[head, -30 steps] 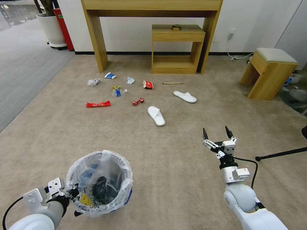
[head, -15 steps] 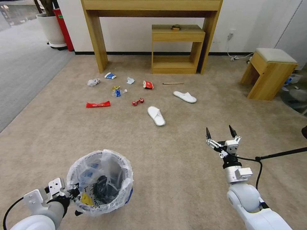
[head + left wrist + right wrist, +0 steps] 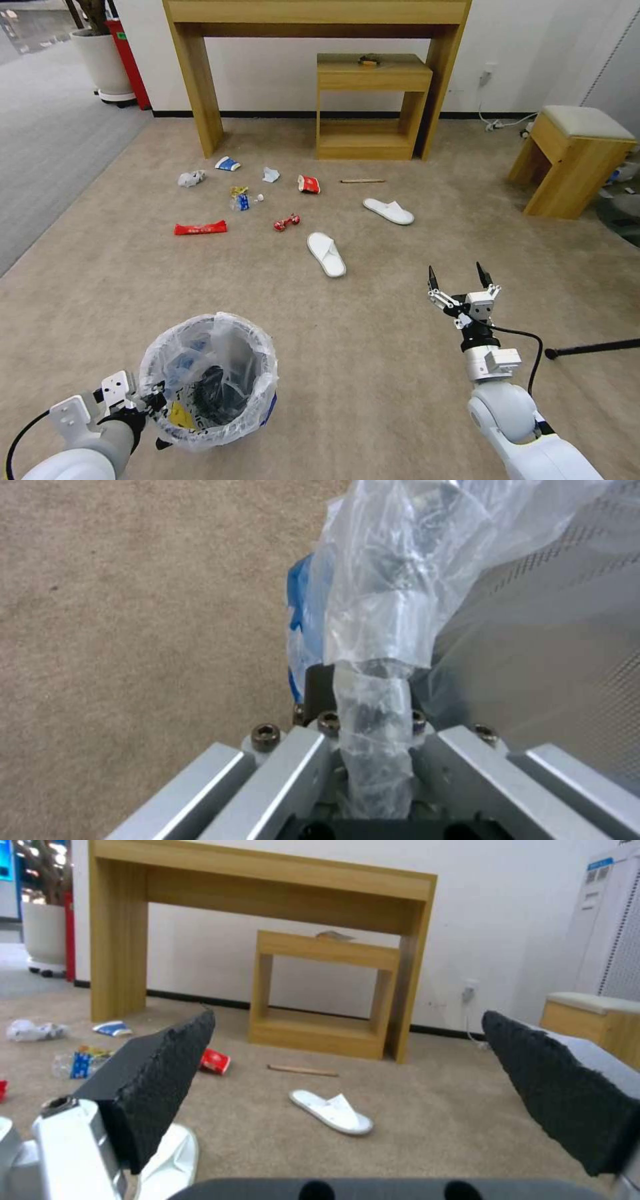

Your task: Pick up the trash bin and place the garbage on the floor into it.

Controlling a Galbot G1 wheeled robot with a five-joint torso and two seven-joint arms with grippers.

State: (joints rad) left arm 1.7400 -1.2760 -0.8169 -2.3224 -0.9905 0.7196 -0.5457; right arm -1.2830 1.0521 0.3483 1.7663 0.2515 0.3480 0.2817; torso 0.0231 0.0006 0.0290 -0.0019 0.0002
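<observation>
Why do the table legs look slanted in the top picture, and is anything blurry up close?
Head view: wide-lens distortion splays the wooden table legs outward, and the lighting is soft with faint shadows. Left wrist view: the trash bin liner sits so near that it looks smeared. Right wrist view: the right gripper fingers loom large and soft.

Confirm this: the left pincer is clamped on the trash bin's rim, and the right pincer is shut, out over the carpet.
Wrong on one point: the right pincer is open, as the right wrist view shows. The left pincer does clamp the trash bin at its rim.
</observation>
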